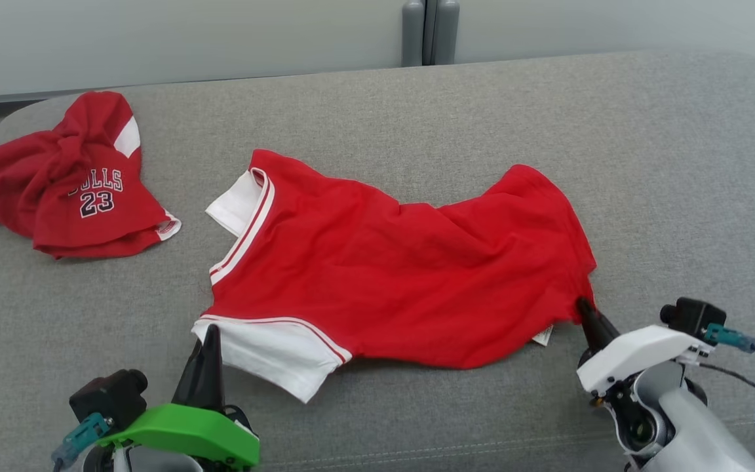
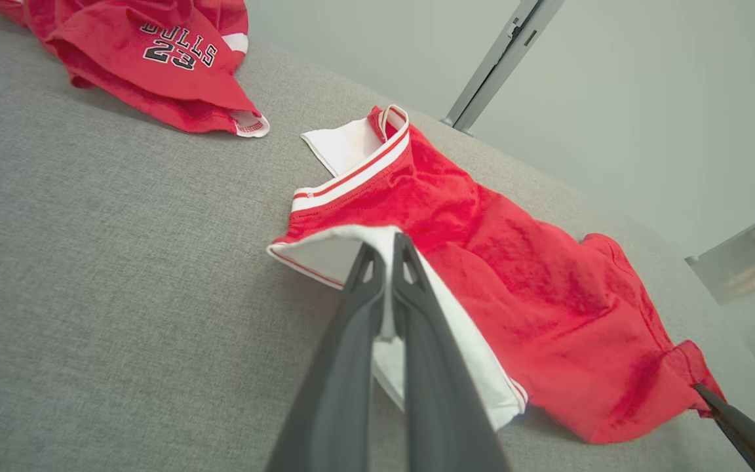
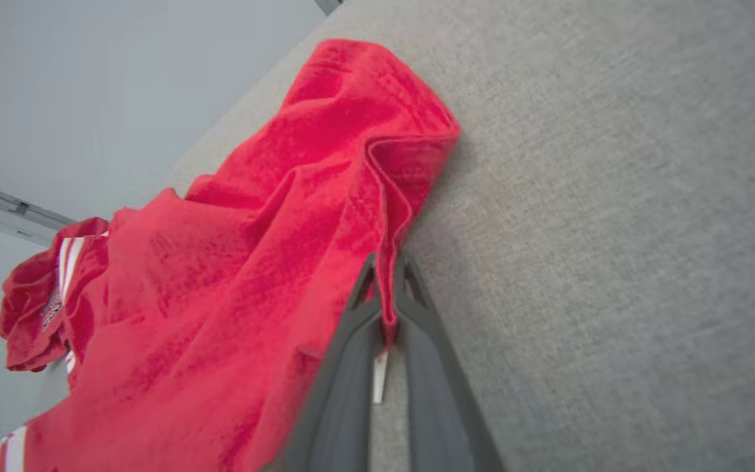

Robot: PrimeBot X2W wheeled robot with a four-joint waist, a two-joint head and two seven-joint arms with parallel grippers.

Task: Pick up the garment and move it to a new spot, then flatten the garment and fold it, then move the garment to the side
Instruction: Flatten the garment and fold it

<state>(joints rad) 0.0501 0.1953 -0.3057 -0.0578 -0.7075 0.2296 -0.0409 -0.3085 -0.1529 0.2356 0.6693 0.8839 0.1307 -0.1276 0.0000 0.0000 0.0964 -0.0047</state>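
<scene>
Roughly, the job sits at flattening: the red garment (image 1: 404,275) lies spread but rumpled mid-cushion (image 1: 679,164), the left gripper (image 1: 210,334) pinched on its near white sleeve, the right gripper (image 1: 584,306) pinched on its right hem corner, folding and setting aside undone, with two garments counted, the second garment (image 1: 82,183) bunched far left.

Bright, even, diffuse light from above; no glare, and all three views are usable.
Head view is sharp, with only thin soft shadows under the near edges of the red garment (image 1: 410,262) and the crumpled jersey (image 1: 76,190) on the grey cushion (image 1: 646,164). Both my wrist views are wide-angle: lines lean and stretch toward the edges, and the grey post (image 2: 502,59) runs slanted. My jaws go soft and out of focus at the bottom edge. Reds are oversaturated and the weave mushy; the lower-left cloth in the right wrist view is smeared.
</scene>
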